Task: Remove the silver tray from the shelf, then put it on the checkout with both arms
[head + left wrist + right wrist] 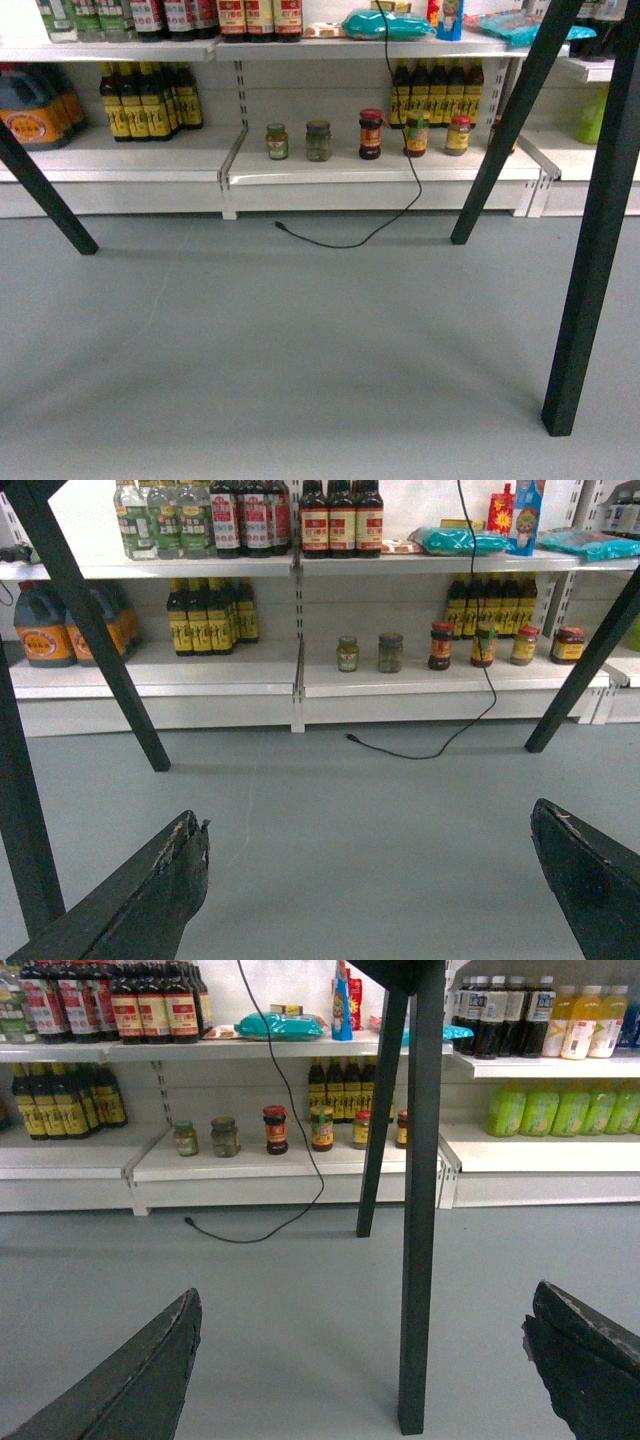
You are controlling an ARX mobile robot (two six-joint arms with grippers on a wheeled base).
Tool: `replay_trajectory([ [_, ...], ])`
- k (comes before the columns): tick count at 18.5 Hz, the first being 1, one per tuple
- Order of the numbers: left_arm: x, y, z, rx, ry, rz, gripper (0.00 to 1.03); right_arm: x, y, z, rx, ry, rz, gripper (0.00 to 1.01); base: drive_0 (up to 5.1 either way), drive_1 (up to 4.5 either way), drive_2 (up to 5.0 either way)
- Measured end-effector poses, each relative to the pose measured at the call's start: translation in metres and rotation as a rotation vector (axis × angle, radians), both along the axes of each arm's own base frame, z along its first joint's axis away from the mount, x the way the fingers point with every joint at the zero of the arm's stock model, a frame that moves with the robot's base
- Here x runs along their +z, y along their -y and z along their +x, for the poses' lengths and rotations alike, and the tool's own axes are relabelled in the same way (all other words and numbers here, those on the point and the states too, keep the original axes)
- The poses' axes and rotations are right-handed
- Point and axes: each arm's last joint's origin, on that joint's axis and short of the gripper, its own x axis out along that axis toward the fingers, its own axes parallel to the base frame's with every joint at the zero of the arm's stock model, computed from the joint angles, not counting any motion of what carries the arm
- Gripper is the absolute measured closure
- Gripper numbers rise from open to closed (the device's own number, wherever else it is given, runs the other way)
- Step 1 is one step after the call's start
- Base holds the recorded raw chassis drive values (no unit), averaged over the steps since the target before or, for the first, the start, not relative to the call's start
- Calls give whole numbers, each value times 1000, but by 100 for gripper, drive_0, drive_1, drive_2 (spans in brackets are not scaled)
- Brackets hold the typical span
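The silver tray is out of view in all three views. The shelf [380, 165] is white store boards along the far wall, also seen in the left wrist view [420, 675] and the right wrist view [250, 1160]. Of the checkout only slanted black legs [600, 230] show; its top is out of view. My left gripper [367, 820] is open over bare grey floor, nothing between its fingers [170, 880]. My right gripper [365, 1295] is open too, with a black leg [420, 1210] standing ahead between its fingers [150, 1370]. Neither gripper shows in the head view.
Small jars [370, 135] and dark sauce bottles [150, 100] stand on the low board. A black cable [405, 160] hangs down onto the grey floor [300, 340]. More legs stand at left [45, 195] and right [510, 130]. Green drink bottles [550, 1110] fill the right bay.
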Motion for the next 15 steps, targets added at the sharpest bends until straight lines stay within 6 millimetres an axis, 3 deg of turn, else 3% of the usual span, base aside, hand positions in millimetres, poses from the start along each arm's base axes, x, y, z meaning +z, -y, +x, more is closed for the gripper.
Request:
replay_trajectory([
  [15,0,0,0,0,2,0,5,0,0,0,0,2,0,3,0,0,0],
])
